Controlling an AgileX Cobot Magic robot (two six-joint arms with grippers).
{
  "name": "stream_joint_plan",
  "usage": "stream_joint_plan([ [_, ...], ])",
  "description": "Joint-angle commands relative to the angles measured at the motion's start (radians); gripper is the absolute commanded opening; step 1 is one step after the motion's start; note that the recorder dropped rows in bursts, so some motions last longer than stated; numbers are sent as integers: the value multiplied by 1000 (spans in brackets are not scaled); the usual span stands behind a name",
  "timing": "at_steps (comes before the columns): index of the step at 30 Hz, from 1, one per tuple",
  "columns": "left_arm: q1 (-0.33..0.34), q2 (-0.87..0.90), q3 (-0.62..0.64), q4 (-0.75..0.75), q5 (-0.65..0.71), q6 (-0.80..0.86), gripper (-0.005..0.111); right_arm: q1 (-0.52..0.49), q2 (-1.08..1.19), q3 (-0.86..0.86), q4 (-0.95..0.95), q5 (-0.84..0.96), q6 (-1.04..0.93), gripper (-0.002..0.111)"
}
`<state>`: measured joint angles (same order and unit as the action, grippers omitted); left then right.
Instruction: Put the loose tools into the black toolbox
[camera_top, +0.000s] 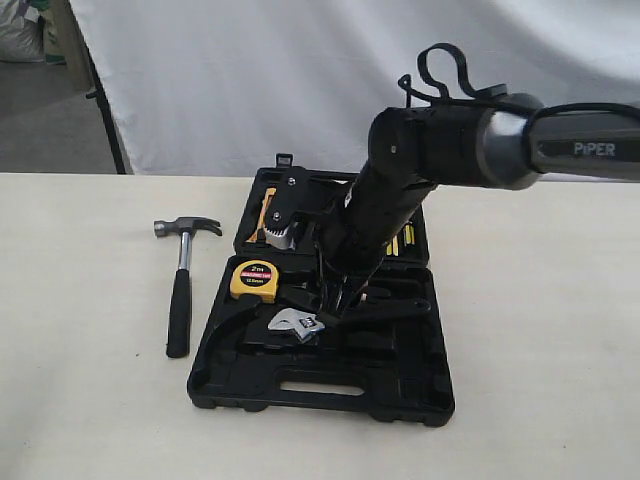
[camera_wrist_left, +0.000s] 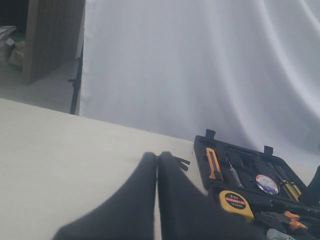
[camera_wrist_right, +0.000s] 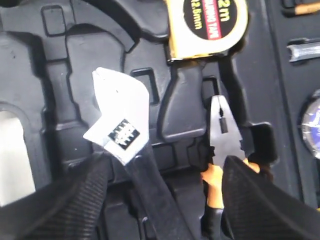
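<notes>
**Reaching for the adjustable wrench next, hammer still outside the case**

Finding, at far left, the claw hammer (camera_top: 180, 290) flat on the surface (camera_top: 90, 380), just beside the black toolbox (camera_top: 420, 400) and outside it; long axis running near to far, head at the far end. Judging the left arm the nearer one, though with left fingers (camera_wrist_left: 142, 200) pressed together over bare surface and the hammer's head in that wrist view. Moving right into the open case: yellow tape measure (camera_top: 254, 280) seated in the near half, then the adjustable wrench (camera_top: 295, 324) lying slantwise across the recesses, not snug by the look of it. Straddling its handle, right fingers (camera_wrist_right: 75, 205) spread wide, gripping nothing. Beyond, orange-handled pliers (camera_wrist_right: 222, 130) in their recess; tape roll (camera_wrist_left: 266, 184) in the far half.
</notes>
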<state>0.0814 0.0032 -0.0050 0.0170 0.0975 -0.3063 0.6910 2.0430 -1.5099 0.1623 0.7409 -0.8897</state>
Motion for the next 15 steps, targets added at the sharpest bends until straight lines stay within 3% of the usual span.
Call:
stream_joint_plan([
  [1, -7, -3, -3, 6, -9, -5, 1, -9, 32, -75, -13, 120, -28, 63],
  [15, -7, -3, -3, 6, -9, -5, 1, -9, 141, -164, -37, 202, -127, 63],
])
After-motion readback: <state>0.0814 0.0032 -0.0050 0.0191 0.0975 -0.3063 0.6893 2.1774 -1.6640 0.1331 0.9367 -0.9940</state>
